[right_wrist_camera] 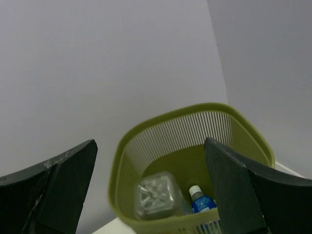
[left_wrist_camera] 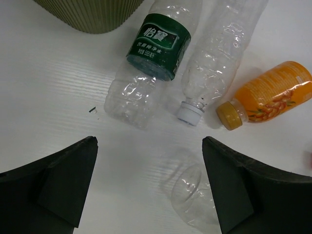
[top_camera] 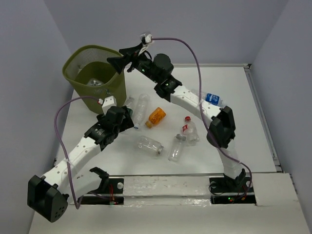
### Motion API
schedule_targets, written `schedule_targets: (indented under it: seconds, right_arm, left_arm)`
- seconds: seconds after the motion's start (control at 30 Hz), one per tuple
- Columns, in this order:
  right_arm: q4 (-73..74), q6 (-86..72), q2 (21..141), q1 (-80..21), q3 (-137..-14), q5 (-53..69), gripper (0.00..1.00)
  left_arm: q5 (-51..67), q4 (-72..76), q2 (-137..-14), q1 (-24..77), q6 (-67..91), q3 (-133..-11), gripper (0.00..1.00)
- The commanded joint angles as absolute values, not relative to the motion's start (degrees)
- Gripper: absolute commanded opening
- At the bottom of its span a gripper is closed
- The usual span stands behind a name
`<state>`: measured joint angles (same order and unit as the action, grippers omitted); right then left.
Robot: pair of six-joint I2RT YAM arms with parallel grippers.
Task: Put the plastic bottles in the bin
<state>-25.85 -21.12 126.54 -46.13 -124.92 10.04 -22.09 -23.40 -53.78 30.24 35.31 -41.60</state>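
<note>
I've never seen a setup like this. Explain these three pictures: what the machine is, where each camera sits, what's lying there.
Two robot arms are bolted to a white table. The top picture looks down from above; the other two come from cameras on each wrist, the black wedges being fingers. The left gripper hangs open over a green-labelled bottle, a clear bottle and an orange bottle. The right gripper, open and empty, faces the green bin, which holds at least two bottles. Other bottles lie nearby.
</note>
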Motion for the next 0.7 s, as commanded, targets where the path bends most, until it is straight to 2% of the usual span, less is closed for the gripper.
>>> schedule_targets:
  seconds: [0.0,0.07,0.1,0.17,0.23,0.33,0.57,0.67]
  right_arm:
    - [-33.8,-21.2,110.8,-44.7,-103.8,13.1,0.87]
    - [-34.5,-22.4,103.0,-42.1,-94.8,13.0,0.77]
    - [-34.4,-23.2,100.8,-40.9,-87.1,13.5,0.69]
    - [-33.3,-26.0,95.0,-37.1,-80.4,15.2,0.65]
    - [-32.2,-30.6,92.2,-29.8,-71.9,21.4,0.53]
    - [-27.7,-29.4,87.9,-24.0,-64.9,24.7,0.54]
    - [-23.6,-23.7,82.0,-23.5,-58.4,21.6,0.62]
    - [-19.8,-20.0,81.9,-22.8,-58.5,18.2,0.71]
  left_arm:
    - [-26.7,-20.6,-58.3,29.7,32.7,-46.2,0.97]
    - [-28.5,-20.7,-62.8,29.4,32.3,-47.4,0.95]
    - [-28.7,-20.7,-64.2,29.3,31.7,-48.0,0.93]
    - [-29.3,-20.7,-68.3,28.8,31.3,-49.4,0.91]
    - [-28.6,-20.0,-70.3,28.3,30.6,-50.3,0.89]
    - [-28.8,-19.4,-74.4,27.9,29.8,-51.8,0.89]
    - [-28.3,-19.8,-83.9,27.0,27.7,-56.5,0.86]
    - [-28.8,-20.1,-86.5,26.9,27.2,-57.5,0.86]
